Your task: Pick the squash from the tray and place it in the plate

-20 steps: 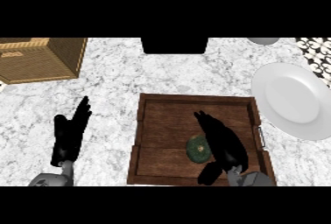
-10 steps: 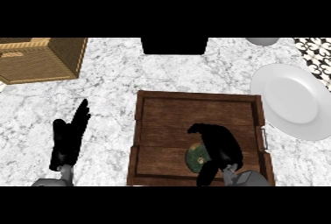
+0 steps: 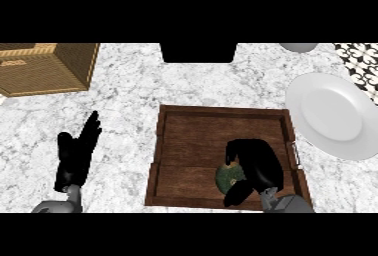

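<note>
The right robot hand [image 3: 255, 167] curls round the green squash [image 3: 229, 176] in the wooden tray [image 3: 221, 116] – the white plate [image 3: 332, 115] lies just right of it – while the left robot hand [image 3: 77, 152] rests open on the bench [image 3: 125, 105].

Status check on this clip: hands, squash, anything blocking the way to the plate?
Right hand curled on green squash, inside brown wooden tray. Left hand open, resting on counter. White round plate right of tray; path unobstructed.
</note>
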Motion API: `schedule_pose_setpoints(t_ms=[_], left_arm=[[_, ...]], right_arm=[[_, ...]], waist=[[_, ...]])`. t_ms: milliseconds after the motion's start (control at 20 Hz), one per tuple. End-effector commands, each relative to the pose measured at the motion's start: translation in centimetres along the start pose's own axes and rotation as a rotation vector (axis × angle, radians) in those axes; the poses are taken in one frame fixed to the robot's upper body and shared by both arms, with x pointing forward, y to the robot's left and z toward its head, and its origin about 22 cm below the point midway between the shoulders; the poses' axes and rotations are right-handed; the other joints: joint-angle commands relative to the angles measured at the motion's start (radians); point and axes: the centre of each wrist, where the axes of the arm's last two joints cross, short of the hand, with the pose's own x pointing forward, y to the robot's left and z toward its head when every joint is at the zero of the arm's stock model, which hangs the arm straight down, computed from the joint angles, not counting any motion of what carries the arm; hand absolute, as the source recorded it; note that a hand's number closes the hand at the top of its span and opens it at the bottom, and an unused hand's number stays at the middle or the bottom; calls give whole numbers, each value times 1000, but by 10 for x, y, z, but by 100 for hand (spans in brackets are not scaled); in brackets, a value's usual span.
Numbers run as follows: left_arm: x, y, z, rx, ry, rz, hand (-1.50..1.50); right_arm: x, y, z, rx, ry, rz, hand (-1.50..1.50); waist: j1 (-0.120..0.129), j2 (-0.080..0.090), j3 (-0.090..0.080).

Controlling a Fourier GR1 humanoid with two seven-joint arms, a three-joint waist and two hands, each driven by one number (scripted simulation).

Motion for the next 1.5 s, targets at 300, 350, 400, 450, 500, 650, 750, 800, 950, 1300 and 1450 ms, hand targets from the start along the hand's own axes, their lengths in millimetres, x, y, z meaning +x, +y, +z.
schedule_pose_setpoints(t_ms=[300, 350, 400, 450, 500, 650, 750, 800, 950, 1300, 1450], left_arm=[[-10, -2, 11, -8, 2, 13, 0], [-1, -2, -7, 4, 3, 9, 0], [9, -4, -2, 8, -7, -13, 0], [1, -13, -5, 1, 1, 8, 0], [-16, -11, 2, -5, 9, 12, 0], [2, 3, 9, -12, 4, 20, 0], [2, 8, 0, 9, 4, 3, 0], [-2, 0, -2, 6, 12, 5, 0], [-12, 5, -5, 4, 3, 8, 0], [-7, -12, -3, -1, -8, -6, 0], [-2, -5, 2, -3, 5, 1, 0]], right_arm=[[-126, -44, -24, -97, -161, 66, 150], [-120, -51, -36, -132, -164, 70, 150], [-126, -57, -41, -155, -182, 74, 150], [-131, -89, -42, -213, -186, 68, 150], [-121, -89, -31, -216, -212, 55, 150], [-129, -99, -19, -349, -240, -9, 150], [-122, -117, -12, -489, -211, -31, 150], [-124, -144, -8, -537, -191, -29, 150], [-137, -142, -9, -605, -111, -38, 150], [-179, -155, -22, -615, 40, -115, 150], [-200, -173, -30, -605, 66, -88, 150]], waist=[[14, 12, 8], [8, 13, 7], [11, 12, 7], [7, 13, 7], [3, 10, 6], [2, 7, 7], [-8, 6, 6], [-13, 6, 6], [0, 10, 6], [8, 12, 7], [11, 11, 7]])
